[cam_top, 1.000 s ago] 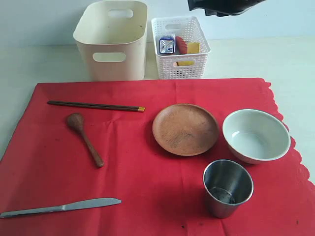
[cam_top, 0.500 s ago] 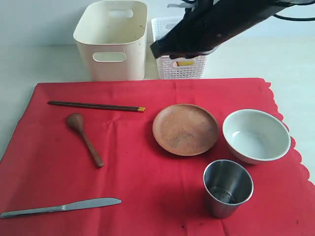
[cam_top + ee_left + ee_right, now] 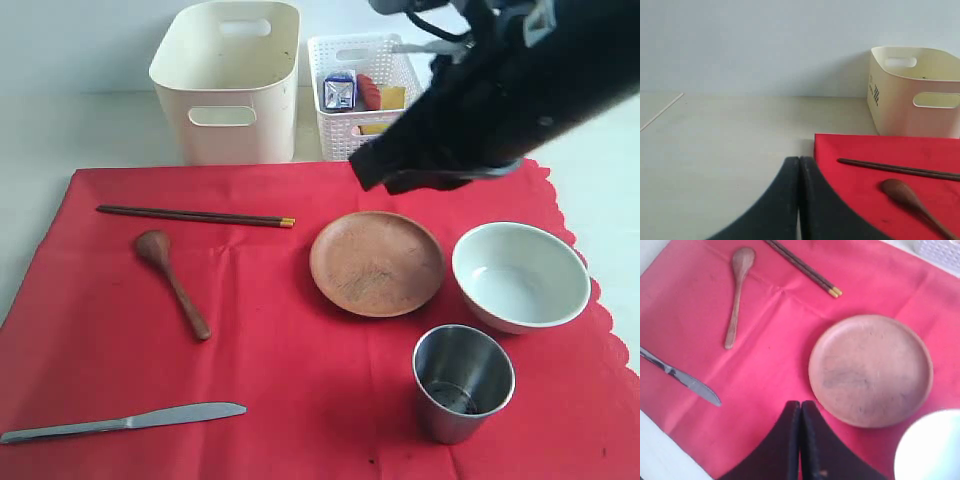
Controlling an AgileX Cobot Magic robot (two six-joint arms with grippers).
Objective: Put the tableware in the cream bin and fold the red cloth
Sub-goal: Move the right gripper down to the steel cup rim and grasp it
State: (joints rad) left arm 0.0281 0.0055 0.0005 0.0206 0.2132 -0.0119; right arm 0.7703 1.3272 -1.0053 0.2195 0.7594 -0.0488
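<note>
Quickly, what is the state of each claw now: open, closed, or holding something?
Left claw: closed, holding nothing.
Right claw: closed, holding nothing.

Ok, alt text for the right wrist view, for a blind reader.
The right pincer, shut, hangs over the red cloth close to a wooden plate. A wooden spoon, dark chopsticks and a silver knife lie apart on the cloth; the edge of a white bowl shows beside the plate.

Bright, even, diffuse lighting; faint soft shadows beside steel cup (image 3: 463,383) and white bowl (image 3: 520,275). Motion blur on right arm (image 3: 500,100); right wrist view slightly soft.
</note>
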